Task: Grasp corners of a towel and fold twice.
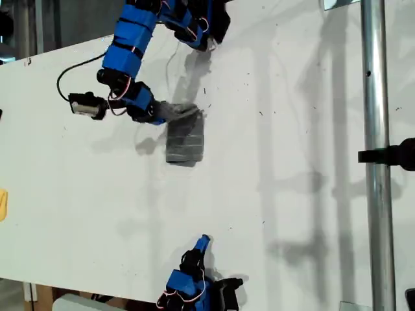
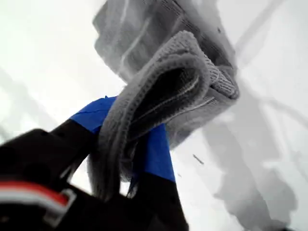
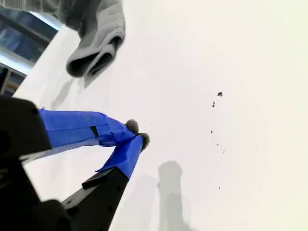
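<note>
Towel [image 2: 163, 86], soft grey ribbed cloth with thin white stripes, folded into a thick layered bundle on the white surface [image 1: 292, 194], is clamped at one looped edge by my first gripper [image 2: 130, 144], while my second gripper [image 3: 137, 134] is held closed on nothing, well apart from it.

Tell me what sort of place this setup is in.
Probably a robotics lab or workshop bench. A plain white table carries two blue arms with exposed wiring, a metal pole stands at the exterior view's right, and my first gripper holds a grey towel.
</note>
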